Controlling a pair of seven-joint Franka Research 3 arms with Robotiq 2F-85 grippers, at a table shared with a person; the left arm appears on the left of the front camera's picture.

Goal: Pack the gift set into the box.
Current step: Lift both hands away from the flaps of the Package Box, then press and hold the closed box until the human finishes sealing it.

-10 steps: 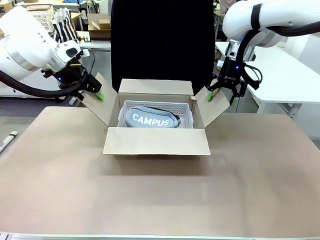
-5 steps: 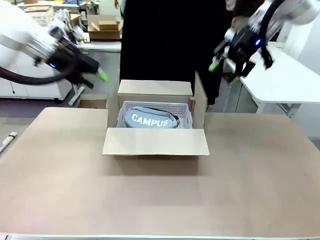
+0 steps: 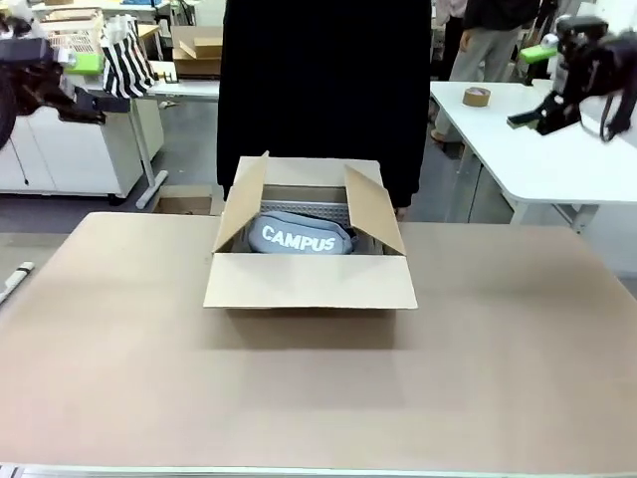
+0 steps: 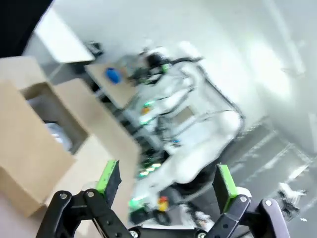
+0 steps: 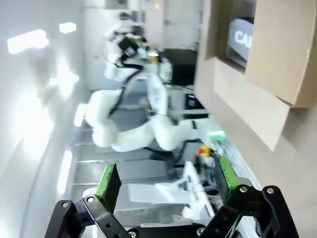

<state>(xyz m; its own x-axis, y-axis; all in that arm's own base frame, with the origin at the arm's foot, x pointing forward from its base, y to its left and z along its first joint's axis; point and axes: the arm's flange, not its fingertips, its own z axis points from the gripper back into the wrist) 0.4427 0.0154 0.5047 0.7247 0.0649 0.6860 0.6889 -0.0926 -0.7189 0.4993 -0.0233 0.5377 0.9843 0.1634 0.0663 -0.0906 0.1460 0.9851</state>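
The left gripper (image 4: 166, 178) is hanging high in the air, its 2 green-padded fingers (image 4: 109, 176) spread wide apart with nothing between them. The large brown corrugated cardboard box (image 3: 309, 284) is sitting well below this gripper and off to its right, on the wide brown table (image 3: 318, 398). In the left wrist view the box is showing above and to the left of the fingers, well apart from them.

The right gripper (image 5: 167, 177) is hanging high too, with its 2 fingers (image 5: 225, 173) parted wide and gripping nothing. The box is sitting well below it and off to its left. In the right wrist view the box is showing above and to the right of the fingers.

Inside the box, the grey soft pouch with white "CAMPUS" lettering (image 3: 299, 237) is lying far from both grippers. The far wall of the shallow pale grey slotted plastic tray (image 3: 304, 211) is showing just behind it.

Of the box's 4 flaps, the 2 side ones are leaning inward over the opening. The near one is folded down outside the front wall, and the far one is standing up.

A person in black clothing (image 3: 323, 80) is standing just behind the box, between the 2 grippers. A roll of brown tape (image 3: 476, 97) is lying on a white table (image 3: 518, 159), to the left of the right gripper and slightly below it.
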